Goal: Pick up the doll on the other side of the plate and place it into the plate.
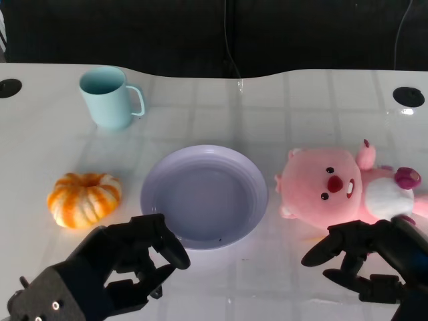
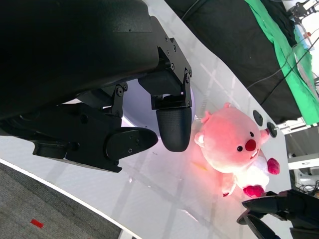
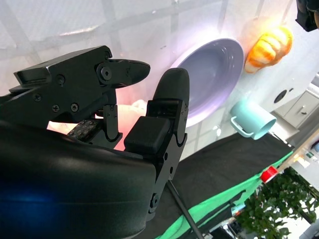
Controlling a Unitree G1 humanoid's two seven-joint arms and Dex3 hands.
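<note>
A pink plush doll [image 1: 334,187] lies on the white table just right of the lavender plate [image 1: 200,200], which has nothing in it. My right hand [image 1: 374,264] hovers just in front of the doll, fingers apart, holding nothing. Near the plate's front left rim is my left hand [image 1: 130,257], also holding nothing, its fingers loosely bent. The left wrist view shows the doll [image 2: 234,144] beyond my left hand's fingers [image 2: 172,124], with the right hand [image 2: 279,214] near its feet. In the right wrist view, a pink patch of the doll [image 3: 130,110] shows between my right hand's fingers [image 3: 167,99].
An orange pumpkin [image 1: 84,198] sits left of the plate, close to my left hand. A teal mug [image 1: 107,97] stands at the back left. Two black grommets [image 1: 408,95] mark the table's far corners. A dark backdrop lies beyond the far edge.
</note>
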